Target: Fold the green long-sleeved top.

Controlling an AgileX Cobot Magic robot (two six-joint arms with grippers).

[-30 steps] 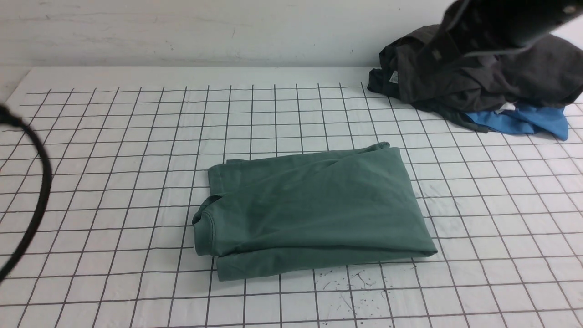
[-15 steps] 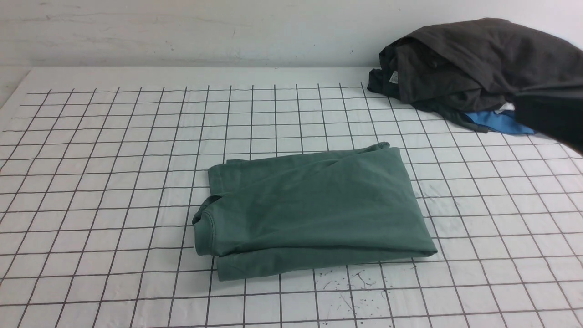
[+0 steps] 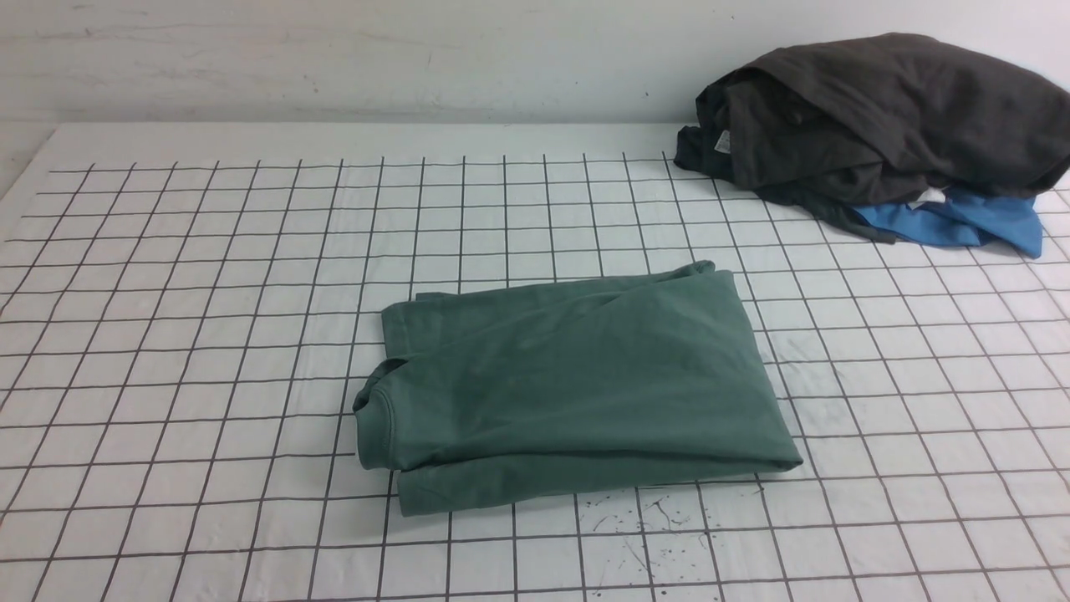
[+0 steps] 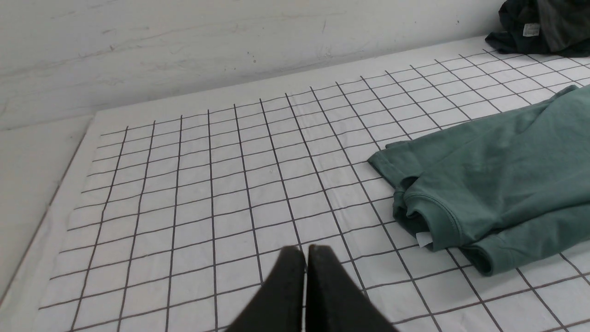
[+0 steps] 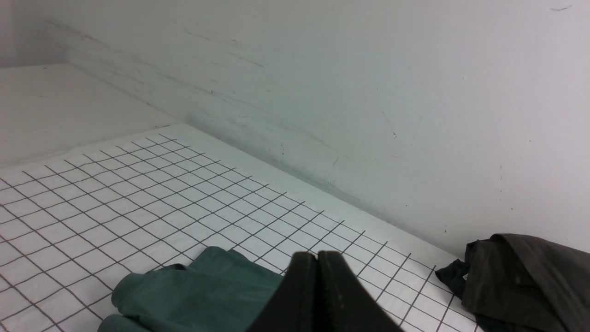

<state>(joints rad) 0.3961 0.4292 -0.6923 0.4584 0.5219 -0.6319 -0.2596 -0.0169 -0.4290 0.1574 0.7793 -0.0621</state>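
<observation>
The green long-sleeved top [image 3: 568, 380] lies folded into a compact rectangle in the middle of the gridded table, its ribbed neck facing left. In the left wrist view the top [image 4: 498, 175] shows its collar and a white label peeking out. The left gripper [image 4: 306, 251] is shut, empty, hovering above the grid well clear of the top. In the right wrist view the right gripper [image 5: 317, 256] is shut and empty, raised above the top [image 5: 198, 290]. Neither arm appears in the front view.
A heap of dark grey garments [image 3: 878, 125] over a bright blue garment [image 3: 961, 221] sits at the back right by the wall. The heap [image 5: 530, 276] also shows in the right wrist view. The gridded cloth [image 3: 209, 334] covers the table.
The right arm, seen before the dark heap a second ago, has swept out of the front view. The left arm's cable has left the view too. The top has not moved.
</observation>
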